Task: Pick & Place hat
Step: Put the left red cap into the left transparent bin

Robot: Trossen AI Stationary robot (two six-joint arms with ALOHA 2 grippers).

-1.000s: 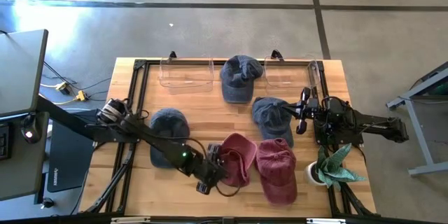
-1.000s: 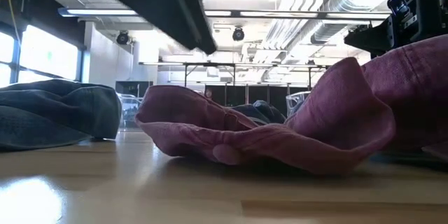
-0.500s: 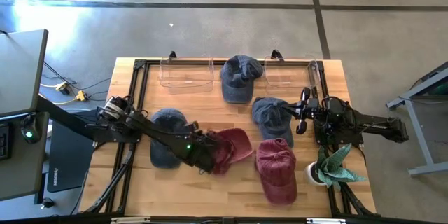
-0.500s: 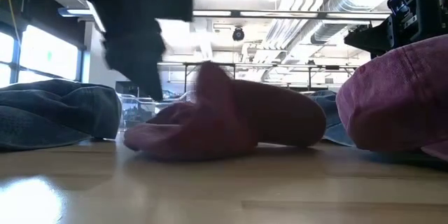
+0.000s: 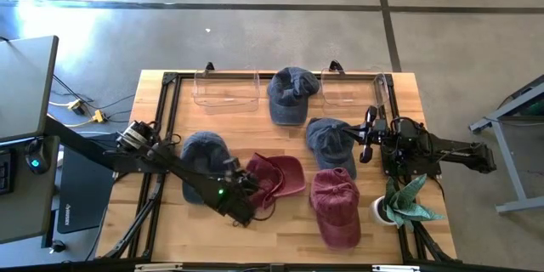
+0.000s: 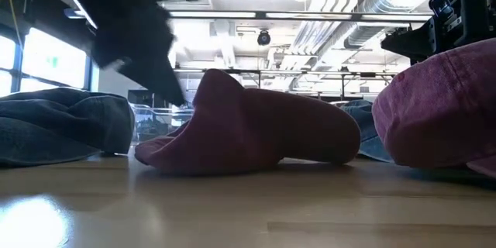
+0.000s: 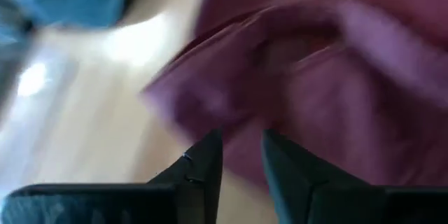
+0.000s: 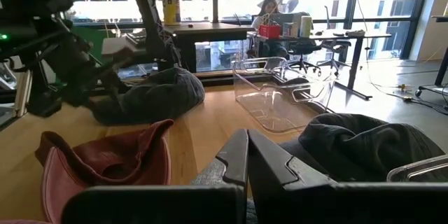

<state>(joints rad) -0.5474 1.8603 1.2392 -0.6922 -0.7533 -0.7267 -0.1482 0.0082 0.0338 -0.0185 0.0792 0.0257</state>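
A dark red hat (image 5: 280,177) lies bunched on the wooden table, resting on its crown and brim (image 6: 256,132). My left gripper (image 5: 247,197) is at its left near edge. In the left wrist view its fingers (image 7: 241,140) stand a narrow gap apart with red cloth (image 7: 315,63) between and beyond them. A second red hat (image 5: 336,208) lies to the right, apart from the first. My right gripper (image 5: 367,136), shut (image 8: 245,143), waits at the right edge of a blue hat (image 5: 327,140). My left gripper is closing above the red hat's cloth at its left near edge (image 7: 210,122), not yet pinching it, coming slanting down from the table's left. The hat rests on the table, with one side raised (image 6: 213,81).
Blue hats lie at the left (image 5: 204,166) and the far middle (image 5: 289,93). Two clear bins (image 5: 225,89) (image 5: 353,89) stand along the far edge. A potted plant (image 5: 404,204) is at the right near corner. Bare wood shows near the front edge (image 5: 280,238).
My left gripper moved from the near edge toward the far left, dragging the red hat away from the second red hat. The hat went from spread flat to bunched, with one side raised. The gripper then drew back slightly toward the near edge.
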